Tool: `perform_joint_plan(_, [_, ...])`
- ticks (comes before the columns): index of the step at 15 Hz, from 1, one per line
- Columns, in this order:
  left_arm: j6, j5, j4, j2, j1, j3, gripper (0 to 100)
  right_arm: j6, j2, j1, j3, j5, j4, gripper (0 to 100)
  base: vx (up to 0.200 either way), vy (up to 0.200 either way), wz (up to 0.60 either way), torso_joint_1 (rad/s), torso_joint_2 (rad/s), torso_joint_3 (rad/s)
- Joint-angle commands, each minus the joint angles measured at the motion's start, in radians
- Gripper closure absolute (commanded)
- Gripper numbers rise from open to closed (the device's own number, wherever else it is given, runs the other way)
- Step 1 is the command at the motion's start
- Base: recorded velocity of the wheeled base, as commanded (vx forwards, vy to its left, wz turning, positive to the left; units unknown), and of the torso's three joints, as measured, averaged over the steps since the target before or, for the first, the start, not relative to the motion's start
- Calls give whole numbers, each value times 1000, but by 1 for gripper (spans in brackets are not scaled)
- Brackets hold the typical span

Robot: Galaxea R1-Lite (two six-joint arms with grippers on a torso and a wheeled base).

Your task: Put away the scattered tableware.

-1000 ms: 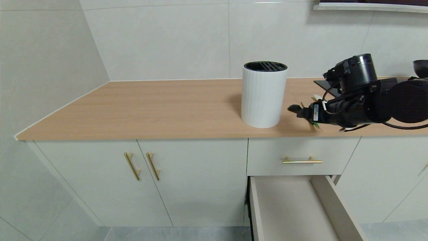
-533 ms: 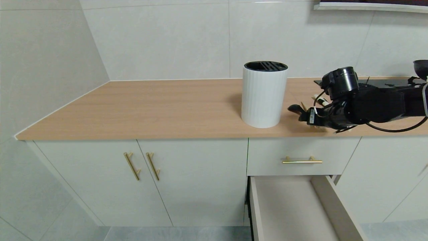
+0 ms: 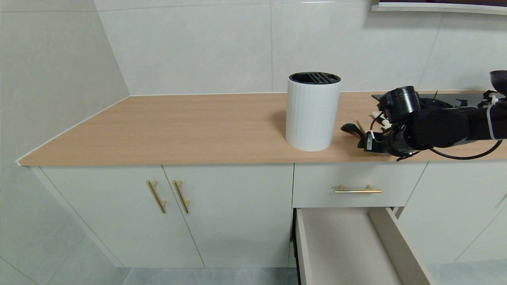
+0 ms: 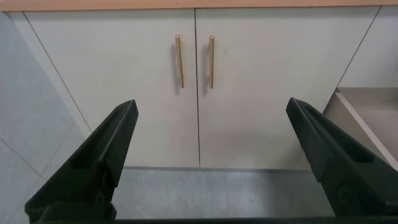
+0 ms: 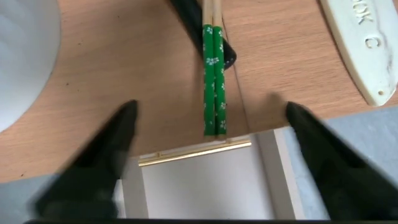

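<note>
A pair of chopsticks [image 5: 212, 74] with green flowered ends lies on the wooden counter [image 3: 198, 126], across a black utensil [image 5: 200, 34]. My right gripper [image 5: 208, 112] hangs low over them, open, one finger on each side of the green ends. In the head view this gripper [image 3: 367, 139] sits at the counter's front edge, just right of the white ribbed holder [image 3: 313, 113], with the black utensil's head [image 3: 348, 127] beside it. A white ceramic piece [image 5: 362, 50] lies close by. My left gripper [image 4: 211, 115] is open and holds nothing, facing the cabinet doors.
Below the counter a drawer [image 3: 344, 245] stands pulled out, under a shut one with a gold handle [image 3: 357, 191]. Two cabinet doors with gold handles [image 3: 168, 196] are on the left. A dark cooktop [image 3: 443, 99] lies behind the right arm.
My right arm has dropped lower and stretched out flatter over the counter, bringing its gripper down onto the chopsticks. The holder and drawer have not moved.
</note>
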Motion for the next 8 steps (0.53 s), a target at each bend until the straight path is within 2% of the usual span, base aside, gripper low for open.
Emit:
perform_joint_plan(1, [0, 1, -1, 0, 0, 0, 0, 0, 3, 0, -1, 1, -1, 100, 0, 0, 0, 0, 0, 0])
perform_joint_plan(8, [0, 1, -1, 0, 0, 0, 0, 2, -10, -9, 1, 2, -1, 100, 0, 0, 0, 0, 0, 0])
